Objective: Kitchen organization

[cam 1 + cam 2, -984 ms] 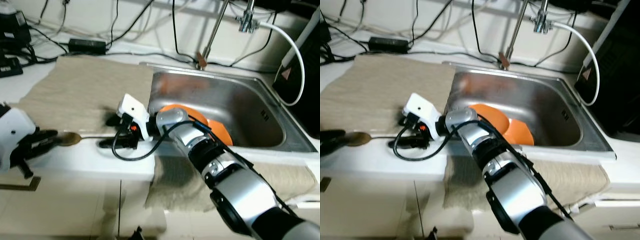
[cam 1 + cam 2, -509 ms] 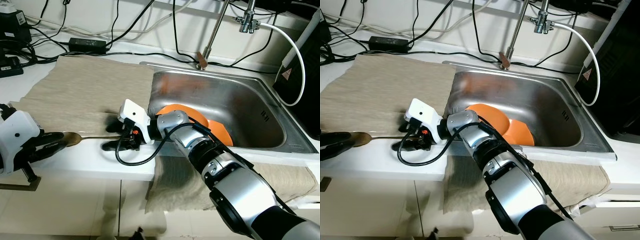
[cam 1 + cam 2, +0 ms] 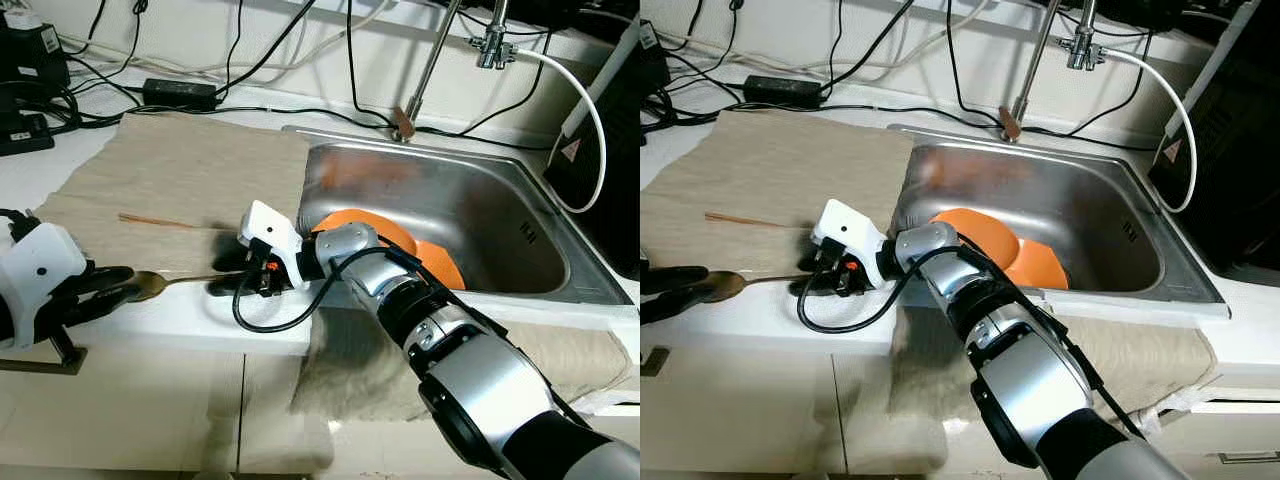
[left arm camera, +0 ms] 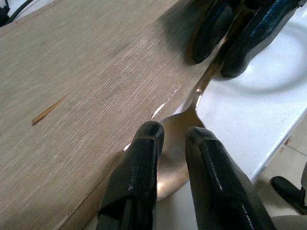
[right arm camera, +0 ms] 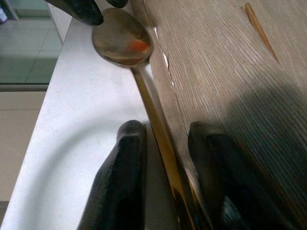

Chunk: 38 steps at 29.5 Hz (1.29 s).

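A gold spoon (image 3: 150, 286) lies on the white counter along the front edge of a beige mat (image 3: 180, 170). My left gripper (image 3: 122, 283) is at the spoon's bowl (image 4: 175, 143). Its fingers (image 4: 146, 143) lie over the bowl with a narrow gap between them and are open. My right gripper (image 3: 222, 278) is at the handle end and is also open. The handle (image 5: 158, 124) runs between its fingers (image 5: 127, 143) and lies close to the one resting on the mat.
Orange dishes (image 3: 400, 240) lie in the steel sink (image 3: 480, 190) to the right, under a faucet (image 3: 425, 70). A thin brown stick (image 3: 155, 220) rests on the mat. Cables and a power adapter (image 3: 180, 93) line the back wall. A cloth (image 3: 350, 350) hangs over the counter front.
The camera has shifted slightly. A thin brown stick now shows on the mat. Both grippers stay at the two ends of the spoon.
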Available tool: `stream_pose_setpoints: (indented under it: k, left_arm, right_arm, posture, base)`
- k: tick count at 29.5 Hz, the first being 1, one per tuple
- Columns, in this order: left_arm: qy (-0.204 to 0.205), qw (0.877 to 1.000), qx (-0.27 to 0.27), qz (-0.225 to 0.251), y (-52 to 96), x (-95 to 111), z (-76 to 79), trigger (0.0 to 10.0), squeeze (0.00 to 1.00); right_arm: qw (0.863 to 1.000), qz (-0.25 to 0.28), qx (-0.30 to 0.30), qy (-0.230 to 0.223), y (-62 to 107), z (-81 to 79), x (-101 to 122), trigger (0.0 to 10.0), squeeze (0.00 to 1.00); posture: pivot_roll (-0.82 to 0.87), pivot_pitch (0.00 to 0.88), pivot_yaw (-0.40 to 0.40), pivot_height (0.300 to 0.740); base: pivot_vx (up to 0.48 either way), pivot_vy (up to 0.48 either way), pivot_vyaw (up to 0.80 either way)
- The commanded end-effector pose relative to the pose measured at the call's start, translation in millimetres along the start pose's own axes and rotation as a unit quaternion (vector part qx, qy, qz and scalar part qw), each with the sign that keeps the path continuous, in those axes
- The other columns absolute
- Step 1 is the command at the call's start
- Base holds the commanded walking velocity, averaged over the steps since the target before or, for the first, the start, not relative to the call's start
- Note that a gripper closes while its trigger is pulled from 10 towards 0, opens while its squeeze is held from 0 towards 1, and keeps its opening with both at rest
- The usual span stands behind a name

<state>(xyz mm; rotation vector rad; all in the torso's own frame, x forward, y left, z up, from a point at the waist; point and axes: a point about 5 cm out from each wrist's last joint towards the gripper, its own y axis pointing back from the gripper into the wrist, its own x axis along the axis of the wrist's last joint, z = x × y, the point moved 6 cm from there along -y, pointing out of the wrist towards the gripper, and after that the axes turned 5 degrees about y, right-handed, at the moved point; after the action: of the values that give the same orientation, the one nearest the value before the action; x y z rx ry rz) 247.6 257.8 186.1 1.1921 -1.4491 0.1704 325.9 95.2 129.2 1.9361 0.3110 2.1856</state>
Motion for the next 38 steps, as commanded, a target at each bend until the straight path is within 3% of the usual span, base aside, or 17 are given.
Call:
stream_pose_setpoints:
  k: [1,14,16,20,22,27,30,31,33,36,38]
  left_arm:
    - [-0.008,1.0,-0.011,0.007,-3.4,6,6.4,10.0,0.0]
    - [-0.008,1.0,-0.009,0.011,-4.8,6,7.0,10.0,0.0]
    - [-0.009,1.0,-0.009,0.013,-5.8,7,7.6,10.0,0.0]
    - [-0.01,1.0,-0.011,0.017,-7.0,9,8.6,10.0,0.0]
    - [-0.01,1.0,-0.011,0.017,-7.6,9,9.0,10.0,0.0]
    - [-0.009,1.0,-0.015,0.019,-11.0,10,10.3,10.0,0.0]
    - [-0.009,1.0,-0.016,0.021,-12.4,11,10.6,10.0,0.0]
    - [-0.012,1.0,-0.018,0.023,-14.2,12,11.0,10.0,0.0]
    - [-0.012,1.0,-0.018,0.023,-14.2,12,11.0,10.0,0.0]
    - [-0.012,0.999,-0.022,0.027,-17.8,14,13.3,10.0,0.0]
    - [-0.012,0.999,-0.025,0.029,-20.1,15,14.9,10.0,0.0]
  right_arm:
    - [1.0,-0.025,0.011,-0.004,-11.7,-8.5,-7,0.0,0.0]
    - [1.0,0.008,-0.006,-0.015,-9.8,-4.0,0,0.0,0.0]
    - [0.998,0.046,-0.012,-0.027,-7.5,0.6,14,0.0,0.0]
    - [0.983,0.172,-0.011,-0.064,7.5,13.6,60,0.0,0.0]
    - [0.978,0.195,-0.011,-0.07,12.2,17.0,69,0.0,0.0]
    - [0.95,0.292,-0.029,-0.105,39.6,37.3,106,0.0,0.0]
    - [0.948,0.298,-0.037,-0.106,45.3,41.6,108,0.0,0.0]
    - [0.948,0.284,-0.09,-0.109,52.2,55.5,101,0.0,0.0]
    - [0.948,0.284,-0.09,-0.109,52.2,55.5,101,0.0,0.0]
    - [0.952,0.246,-0.15,-0.103,62.1,69.3,82,0.0,0.0]
    - [0.959,0.219,-0.16,-0.084,63.5,69.5,72,0.0,0.0]
  posture:
    - [0.11,0.0,-0.148,0.74]
    - [0.1,0.0,-0.15,0.74]
    - [0.1,0.0,-0.151,0.74]
    - [0.11,0.0,-0.151,0.74]
    - [0.11,0.0,-0.151,0.74]
    - [0.1,0.0,-0.146,0.74]
    - [0.1,0.0,-0.145,0.74]
    - [0.1,0.0,-0.146,0.74]
    - [0.1,0.0,-0.146,0.74]
    - [0.09,0.0,-0.144,0.74]
    - [0.09,0.0,-0.142,0.74]
  base:
    - [0.0,0.0,0.0]
    - [0.0,0.0,0.0]
    - [0.0,0.0,0.0]
    - [0.0,0.0,0.0]
    - [0.0,0.0,0.0]
    - [0.0,0.0,0.0]
    - [0.0,0.0,0.0]
    - [0.0,0.0,0.0]
    - [0.0,0.0,0.0]
    - [0.0,0.0,0.0]
    - [0.0,0.0,0.0]
